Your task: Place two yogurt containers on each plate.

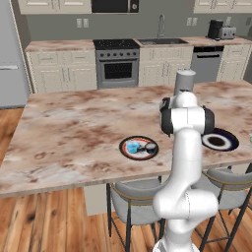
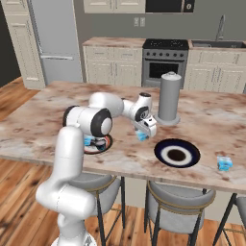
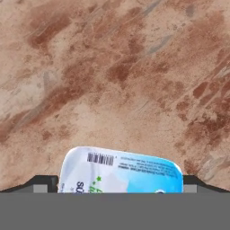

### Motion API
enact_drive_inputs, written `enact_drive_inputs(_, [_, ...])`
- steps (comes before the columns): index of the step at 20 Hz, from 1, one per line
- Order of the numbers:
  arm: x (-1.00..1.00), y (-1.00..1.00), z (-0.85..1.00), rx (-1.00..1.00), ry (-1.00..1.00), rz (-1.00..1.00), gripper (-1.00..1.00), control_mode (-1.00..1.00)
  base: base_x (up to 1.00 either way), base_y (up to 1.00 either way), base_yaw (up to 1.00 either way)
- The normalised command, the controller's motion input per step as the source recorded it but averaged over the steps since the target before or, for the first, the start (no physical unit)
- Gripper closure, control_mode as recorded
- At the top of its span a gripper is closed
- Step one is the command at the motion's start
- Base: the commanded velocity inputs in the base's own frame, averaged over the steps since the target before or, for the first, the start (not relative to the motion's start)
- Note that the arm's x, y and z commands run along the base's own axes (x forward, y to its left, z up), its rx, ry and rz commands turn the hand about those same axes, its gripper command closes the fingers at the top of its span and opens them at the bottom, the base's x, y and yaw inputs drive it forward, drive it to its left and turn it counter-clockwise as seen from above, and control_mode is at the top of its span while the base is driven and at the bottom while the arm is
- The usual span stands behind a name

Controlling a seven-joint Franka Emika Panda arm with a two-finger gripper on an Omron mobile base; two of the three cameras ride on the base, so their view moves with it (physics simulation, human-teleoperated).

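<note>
My gripper (image 2: 144,132) hangs just over the counter between the two plates, jaws open and pointing down. A pale blue yogurt container (image 3: 121,173) lies between its fingertips (image 3: 45,184), seen as a small blue cup (image 2: 142,137) under the hand. The red-rimmed plate (image 1: 139,155) holds one blue cup (image 1: 132,146) and one dark cup (image 1: 150,146). My arm half hides this plate (image 2: 106,142) in the right base view. The blue-black plate (image 2: 177,145) lies bare just right of the gripper. Another blue cup (image 2: 224,163) sits on the counter beyond that plate.
A tall grey cylinder (image 2: 169,98) stands on the counter right behind the gripper. The marble island (image 1: 74,133) has open surface to the left. Grey stools (image 2: 173,202) stand under its near edge.
</note>
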Motion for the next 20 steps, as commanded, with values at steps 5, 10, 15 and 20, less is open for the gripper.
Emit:
enact_drive_inputs(5, [0.00,0.00,-0.25,0.00,0.00,0.00,-1.00,-1.00,0.00,0.00,0.00])
enact_drive_inputs(10, [0.00,0.00,-0.07,0.00,0.00,0.00,1.00,-1.00,0.00,0.00,0.00])
enact_drive_inputs(15, [0.00,0.00,0.00,0.00,0.00,0.00,1.00,-1.00,0.00,0.00,0.00])
enact_drive_inputs(20, [-0.02,0.00,0.04,0.00,-0.01,0.01,1.00,-1.00,0.00,0.00,0.00])
